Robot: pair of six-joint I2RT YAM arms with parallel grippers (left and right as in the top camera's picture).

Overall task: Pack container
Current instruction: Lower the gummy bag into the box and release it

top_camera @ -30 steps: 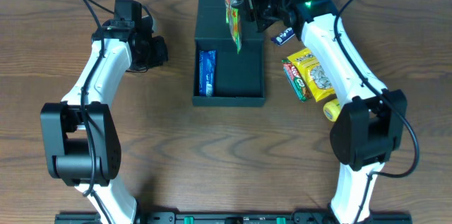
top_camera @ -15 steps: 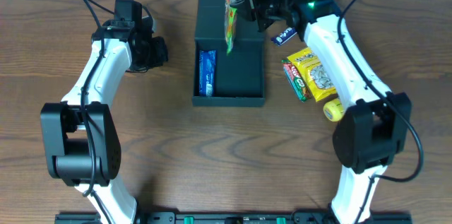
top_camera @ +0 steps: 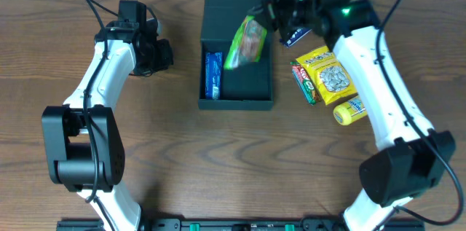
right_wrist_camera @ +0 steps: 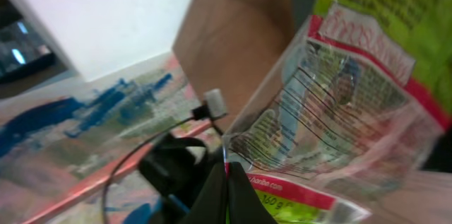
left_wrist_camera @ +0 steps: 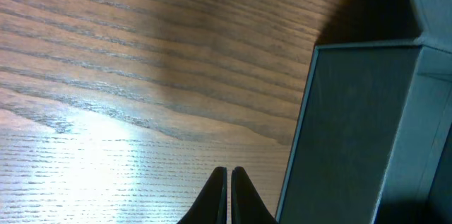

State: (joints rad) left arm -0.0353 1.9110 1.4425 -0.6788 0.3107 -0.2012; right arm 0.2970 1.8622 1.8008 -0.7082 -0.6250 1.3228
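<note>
The container (top_camera: 256, 85) is a matte black shallow box, open, lid flap at the back, at the table's upper middle. A blue packet (top_camera: 212, 74) lies along its left side. My right gripper (top_camera: 274, 14) is shut on the edge of a green and red snack bag (top_camera: 246, 41), which hangs tilted over the box's right half. In the right wrist view the bag (right_wrist_camera: 339, 90) fills the right half of the frame, pinched at its edge by the fingers (right_wrist_camera: 227, 174). My left gripper (top_camera: 164, 54) is shut and empty, left of the box; its wrist view shows the box's outer wall (left_wrist_camera: 353, 125).
Right of the box lie a yellow seed packet (top_camera: 329, 76), a red and green bar (top_camera: 305, 82), a small blue wrapper (top_camera: 294, 38) and a yellow tube (top_camera: 349, 111). Bare wood lies in front and to the left.
The right gripper has swung the green bag from hanging edge-on above the box's back to tilted and lower over the box's right half. The left arm has not moved.
</note>
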